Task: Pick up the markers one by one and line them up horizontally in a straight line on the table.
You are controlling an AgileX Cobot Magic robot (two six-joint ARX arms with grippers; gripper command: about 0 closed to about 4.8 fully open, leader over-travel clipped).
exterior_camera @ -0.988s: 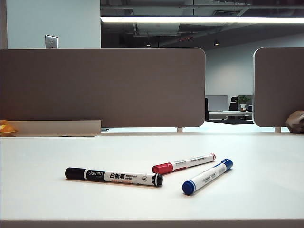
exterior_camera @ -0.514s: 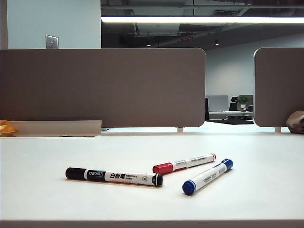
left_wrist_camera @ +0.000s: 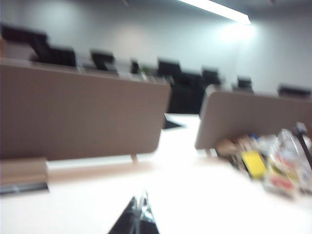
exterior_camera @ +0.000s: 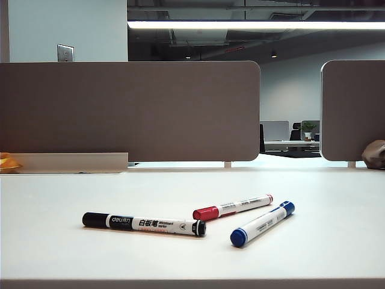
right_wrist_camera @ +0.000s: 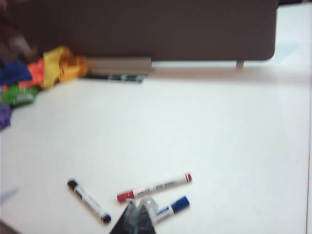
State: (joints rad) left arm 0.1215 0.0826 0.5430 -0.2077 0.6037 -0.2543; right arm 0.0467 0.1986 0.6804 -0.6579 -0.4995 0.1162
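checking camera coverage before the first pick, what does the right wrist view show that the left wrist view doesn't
Only the right wrist view shows the three markers: black-capped marker, red-capped marker and blue-capped marker, plus the shut right gripper above them and colourful clutter at the table's edge.

Only the left wrist view shows the shut left gripper, a second divider panel and blurred packets beside it.

Both show the white table and a brown divider panel.

Both wrist views are blurred, each hand cut off at the frame edge, the right hand (right_wrist_camera: 138, 214) hiding part of the blue marker (right_wrist_camera: 171, 206).
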